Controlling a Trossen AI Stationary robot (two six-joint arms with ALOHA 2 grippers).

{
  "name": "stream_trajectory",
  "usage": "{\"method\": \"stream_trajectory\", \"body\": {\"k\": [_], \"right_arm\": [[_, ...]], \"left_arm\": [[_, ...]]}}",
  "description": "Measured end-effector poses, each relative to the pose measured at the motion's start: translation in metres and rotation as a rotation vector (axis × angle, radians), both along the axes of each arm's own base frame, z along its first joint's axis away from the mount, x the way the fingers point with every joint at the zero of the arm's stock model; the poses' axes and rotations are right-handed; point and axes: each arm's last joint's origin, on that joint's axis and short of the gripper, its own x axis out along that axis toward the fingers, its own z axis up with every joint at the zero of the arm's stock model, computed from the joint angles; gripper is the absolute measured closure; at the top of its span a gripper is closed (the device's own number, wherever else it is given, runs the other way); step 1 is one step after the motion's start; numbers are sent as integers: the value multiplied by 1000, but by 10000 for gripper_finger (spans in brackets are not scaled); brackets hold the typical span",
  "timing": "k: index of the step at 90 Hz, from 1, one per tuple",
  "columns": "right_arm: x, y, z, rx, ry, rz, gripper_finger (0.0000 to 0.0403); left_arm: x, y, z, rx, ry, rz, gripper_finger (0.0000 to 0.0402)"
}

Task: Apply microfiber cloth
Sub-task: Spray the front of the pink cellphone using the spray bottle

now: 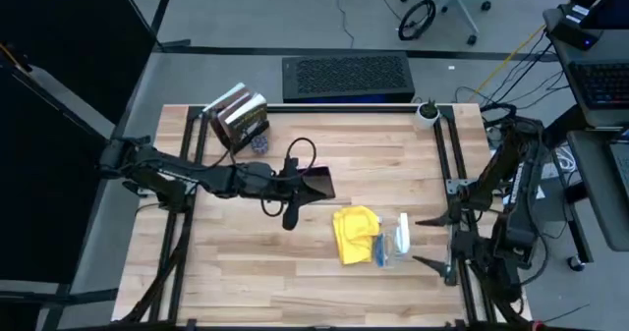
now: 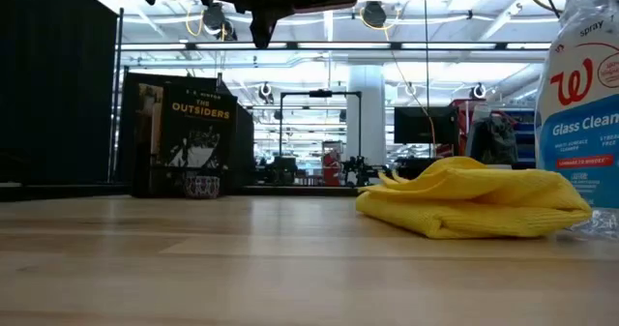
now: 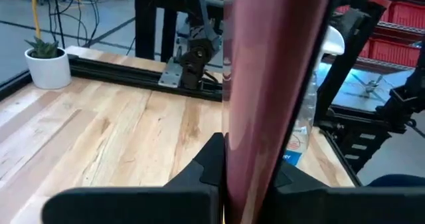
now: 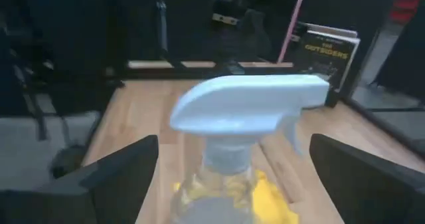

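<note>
The yellow microfiber cloth (image 1: 356,235) (image 2: 474,202) lies crumpled on the wooden table, right of centre. It rests against a clear spray bottle (image 1: 395,241) (image 2: 583,94) standing on its right. My left gripper (image 1: 295,189) (image 3: 249,177) is shut on a dark smartphone (image 1: 318,184) (image 3: 272,71), held above the table left of and beyond the cloth. My right gripper (image 1: 423,241) (image 4: 236,177) is open just right of the bottle. The bottle's white trigger head (image 4: 252,104) shows ahead of the fingers, and the fingers touch nothing. My left gripper pinches the smartphone between its two fingers at the phone's left end (image 3: 249,157). The fingers come level from the table's left. The phone sticks out beyond them toward the right, lifted clear of the table.
Books (image 1: 239,117) (image 2: 189,133) stand at the far left with a small cup (image 2: 201,186) beside them. A potted plant (image 1: 427,112) (image 3: 46,64) sits at the far right corner. Black rails (image 1: 447,164) run along the table's sides. Bare wood (image 1: 246,262) lies near the front.
</note>
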Motion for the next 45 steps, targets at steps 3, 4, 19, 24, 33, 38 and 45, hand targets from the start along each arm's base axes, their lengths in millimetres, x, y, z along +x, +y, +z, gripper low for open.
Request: {"method": "stream_trajectory", "body": {"k": [3, 4, 19, 24, 33, 38, 45], "right_arm": [[4, -3, -1, -12, 14, -17, 28], [5, -4, -1, -16, 21, -23, 28], [16, -11, -4, -12, 106, -43, 28], [17, -8, -3, 4, 102, -28, 28], [19, -3, 0, 22, 98, 2, 28], [20, -1, 2, 17, 91, 9, 28], [24, -2, 3, -17, 89, -1, 28]], "left_arm": [[0, 0, 0, 0, -1, 0, 388], [0, 0, 0, 0, -1, 0, 388], [0, 0, 1, 0, -9, 0, 388], [0, 0, 1, 0, -9, -1, 388], [0, 0, 1, 0, -8, -1, 388], [0, 0, 1, 0, -8, -1, 388], [0, 0, 1, 0, -8, -1, 388]]}}
